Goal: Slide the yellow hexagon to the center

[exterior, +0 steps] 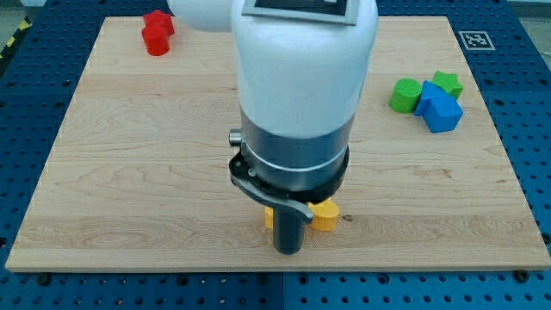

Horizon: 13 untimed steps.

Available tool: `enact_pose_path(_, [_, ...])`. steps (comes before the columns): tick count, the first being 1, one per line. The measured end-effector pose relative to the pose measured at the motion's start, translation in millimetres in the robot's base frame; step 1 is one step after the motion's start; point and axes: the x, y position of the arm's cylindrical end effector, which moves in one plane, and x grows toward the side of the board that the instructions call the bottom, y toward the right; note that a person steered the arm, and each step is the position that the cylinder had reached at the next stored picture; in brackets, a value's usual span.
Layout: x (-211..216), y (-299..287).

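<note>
1. Our arm [297,95] hangs over the bench [129,172] mid-view and hides most of what sits behind it. The rod [287,231] drops from its underside toward the view's bottom.

2. Our tip [287,251] sits near the bench's bottom edge, approx. below centre. No pincer on this rig, so there's no wide or narrow to report; the rod only pushes.

3. The yellow heart [325,215] shows just right of the rod, w/ a sliver of the yellow hexagon on the rod's left too. Touching or a hair apart: can't tell, the rod covers the spot.

4. Why the tip is low: the hexagon lies below centre, so we judge a push must come from the bottom side and drive it up the view. The tip reads at or just below the block, which suits that.

5. Risk, as we judge it: the block shows only left of the rod, so an off-centre push could let it slip off to the left.

6. Bar the heart, other blocks are well apart and not in the way: red block [157,33] top left; green cylinder [405,96], green star [447,83] and blue block [440,109] clustered and touching at the right.

7. Task looks not yet done.
</note>
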Motion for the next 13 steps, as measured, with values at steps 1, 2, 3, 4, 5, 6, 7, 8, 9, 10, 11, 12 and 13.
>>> enact_pose_path(1, [-16.5, -7.7])
enact_pose_path(2, [-41.2, -26.3])
enact_pose_path(3, [-74.8, -34.8])
enact_pose_path(4, [-113.2, -34.8])
enact_pose_path(5, [-135.8, -25.9])
enact_pose_path(6, [-115.9, -24.6])
enact_pose_path(7, [-100.9, -9.9])
enact_pose_path(8, [-117.2, 0.0])
enact_pose_path(9, [-130.1, 5.2])
enact_pose_path(10, [-130.1, 23.3])
enact_pose_path(11, [-132.9, 38.6])
enact_pose_path(12, [-149.2, 38.8])
enact_pose_path(13, [-167.7, 38.8])
